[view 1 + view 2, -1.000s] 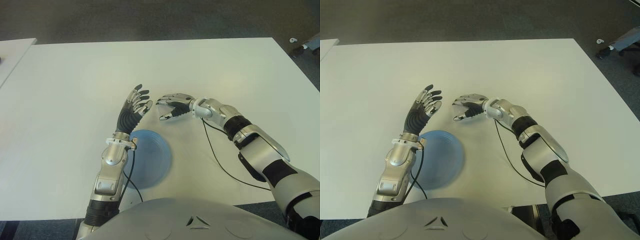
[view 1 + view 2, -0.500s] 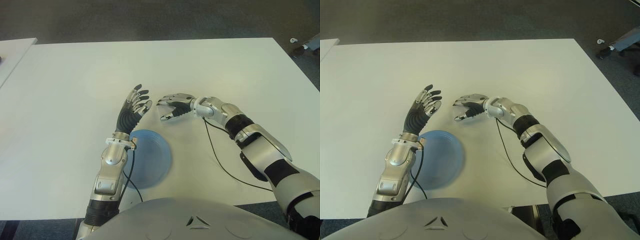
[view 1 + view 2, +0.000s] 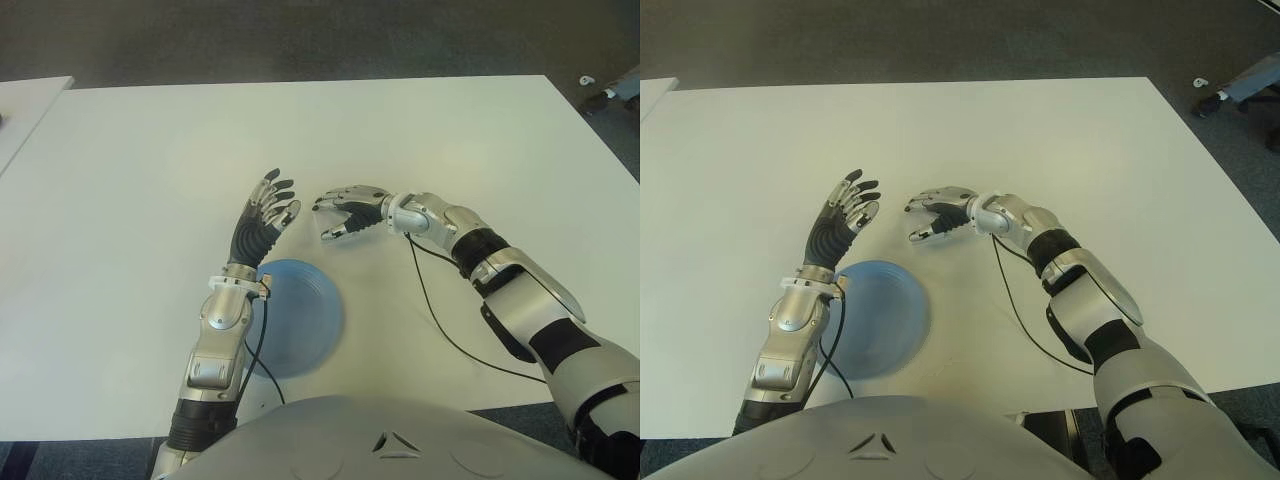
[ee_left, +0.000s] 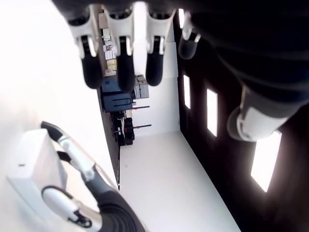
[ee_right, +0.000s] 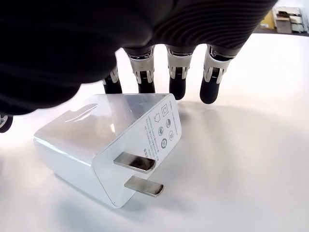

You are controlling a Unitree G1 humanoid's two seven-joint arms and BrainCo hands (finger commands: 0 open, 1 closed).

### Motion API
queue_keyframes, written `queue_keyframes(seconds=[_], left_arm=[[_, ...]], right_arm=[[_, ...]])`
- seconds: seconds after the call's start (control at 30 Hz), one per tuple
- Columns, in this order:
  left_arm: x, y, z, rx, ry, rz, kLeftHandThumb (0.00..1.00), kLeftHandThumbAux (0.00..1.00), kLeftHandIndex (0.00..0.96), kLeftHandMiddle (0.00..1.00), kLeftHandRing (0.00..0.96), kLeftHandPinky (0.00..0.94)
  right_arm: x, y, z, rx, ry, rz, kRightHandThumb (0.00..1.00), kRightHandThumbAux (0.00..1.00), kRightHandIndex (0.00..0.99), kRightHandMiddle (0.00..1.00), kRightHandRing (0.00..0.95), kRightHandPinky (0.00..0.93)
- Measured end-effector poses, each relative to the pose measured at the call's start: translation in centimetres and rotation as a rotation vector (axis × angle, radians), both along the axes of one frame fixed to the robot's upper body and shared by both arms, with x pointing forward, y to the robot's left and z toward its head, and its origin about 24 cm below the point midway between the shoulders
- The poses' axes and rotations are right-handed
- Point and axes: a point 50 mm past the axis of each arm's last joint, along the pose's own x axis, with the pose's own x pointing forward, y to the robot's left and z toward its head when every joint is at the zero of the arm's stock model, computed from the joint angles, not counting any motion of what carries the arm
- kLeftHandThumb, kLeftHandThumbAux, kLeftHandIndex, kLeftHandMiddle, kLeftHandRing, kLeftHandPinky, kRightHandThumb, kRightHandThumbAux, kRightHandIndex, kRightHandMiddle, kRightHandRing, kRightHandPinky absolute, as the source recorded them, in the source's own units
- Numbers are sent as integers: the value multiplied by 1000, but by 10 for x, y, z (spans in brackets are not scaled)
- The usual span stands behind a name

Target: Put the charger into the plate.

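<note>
Two hands hang over the white table (image 3: 480, 140), and the blue plate (image 3: 305, 320) near the robot's edge of it serves as the mark for placing them. Farthest left, the left hand (image 3: 262, 218) rises just beyond the plate's far-left rim, its forearm running along the plate's left edge; its fingers (image 4: 119, 58) are stretched out straight and slightly fanned, gripping nothing. To the right of that hand, beyond the plate's far rim and apart from it, the right hand (image 3: 350, 210) reaches in palm down, pointing toward the left hand with a small gap between the two. In the right wrist view the white charger (image 5: 111, 145) lies on the table directly under this hand, its two flat metal prongs (image 5: 140, 174) pointing toward the camera and a printed label on one side face. The right hand's fingers (image 5: 176, 72) are arched over the charger's far side, dark tips lowered toward the tabletop; whether they actually press on the block cannot be made out. The charger is outside the plate, on bare table beyond it. A black cable (image 3: 430, 300) trails from the right wrist across the table to the right of the plate
</note>
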Motion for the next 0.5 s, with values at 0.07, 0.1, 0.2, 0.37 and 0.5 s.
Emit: queue_keyframes(seconds=[0.07,0.1,0.2,0.37,0.5], left_arm=[[0,1,0,1,0,2,0,511,0,190,227,248],[0,1,0,1,0,3,0,511,0,190,227,249],[0,1,0,1,0,4,0,513,0,193,231,251],[0,1,0,1,1,6,0,510,0,200,239,259],[0,2,0,1,1,6,0,507,0,202,244,269]], right_arm=[[0,0,1,7,-11,0,301,137,0,0,0,0],[0,0,1,13,-17,-1,299,137,0,0,0,0],[1,0,3,31,-39,-3,297,130,0,0,0,0],[0,1,5,70,-84,-8,312,110,0,0,0,0],[0,1,6,86,-104,-12,324,105,0,0,0,0]])
